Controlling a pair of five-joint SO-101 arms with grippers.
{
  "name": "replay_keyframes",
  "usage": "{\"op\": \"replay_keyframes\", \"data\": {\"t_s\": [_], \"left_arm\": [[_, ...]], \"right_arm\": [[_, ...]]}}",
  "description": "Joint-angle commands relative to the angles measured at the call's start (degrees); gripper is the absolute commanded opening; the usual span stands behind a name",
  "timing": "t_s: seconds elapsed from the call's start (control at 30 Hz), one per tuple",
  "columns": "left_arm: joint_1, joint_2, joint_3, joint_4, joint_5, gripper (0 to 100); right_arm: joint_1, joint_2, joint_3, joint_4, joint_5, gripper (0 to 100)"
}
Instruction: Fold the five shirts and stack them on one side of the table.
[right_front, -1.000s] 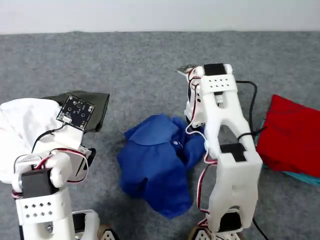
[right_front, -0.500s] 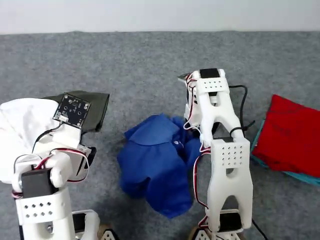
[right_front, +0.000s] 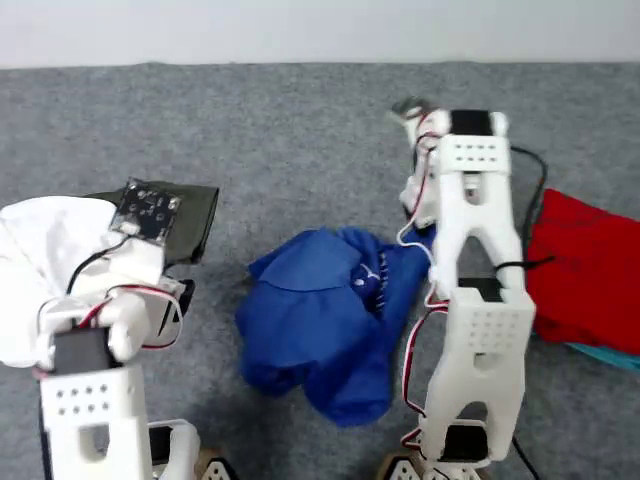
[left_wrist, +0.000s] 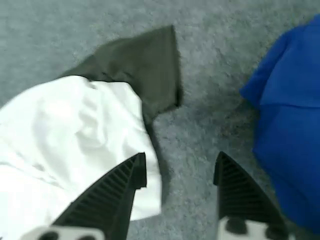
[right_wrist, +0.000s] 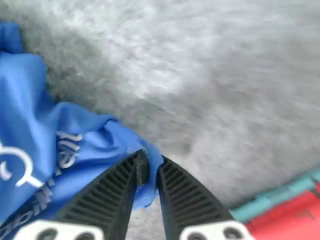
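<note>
A crumpled blue shirt (right_front: 320, 320) lies in the middle of the grey table. My right gripper (right_wrist: 148, 170) is shut on the blue shirt (right_wrist: 60, 160), pinching an edge of the cloth; in the high view that arm (right_front: 470, 300) stands at the shirt's right side. A folded red shirt (right_front: 590, 270) rests on a teal one (right_front: 600, 352) at the right edge. At the left, a white shirt (right_front: 40, 270) lies over a dark olive one (right_front: 195, 215). My left gripper (left_wrist: 180, 172) hangs open above bare table between the white shirt (left_wrist: 65, 150) and the blue shirt (left_wrist: 290, 130).
The table is covered with grey carpet-like fabric (right_front: 280, 130), and its far half is bare. A pale wall (right_front: 320, 30) runs behind the far edge. The red shirt (right_wrist: 290, 215) and teal edge (right_wrist: 272, 197) lie close beside my right gripper.
My right arm has moved a little to the right and back, pulling a fold of the blue shirt with it and stretching the cloth rightward. The left arm shifted slightly.
</note>
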Motion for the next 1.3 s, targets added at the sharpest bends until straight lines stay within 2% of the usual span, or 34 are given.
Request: {"op": "replay_keyframes", "data": {"t_s": [0.0, 0.37, 0.57, 0.97, 1.27], "left_arm": [[2.81, 7.91, -5.58, -1.14, 0.62, 22], [15.47, 41.05, -29.93, -1.14, 0.62, 23], [22.15, 59.87, -46.29, 5.01, 0.62, 28], [26.20, 90.90, -85.67, 18.64, 0.62, 29], [27.87, 109.27, -109.32, 24.44, 0.62, 29]], "right_arm": [[1.71, -7.69, 1.23, 2.33, 0.70, 1.0], [2.95, -12.97, 13.45, 2.24, 1.23, 1.0], [4.26, -12.70, 13.45, 2.24, 0.88, 1.0], [4.44, -12.62, 13.45, 2.24, 0.88, 1.0], [4.53, -12.62, 13.45, 2.33, 0.88, 1.0]]}}
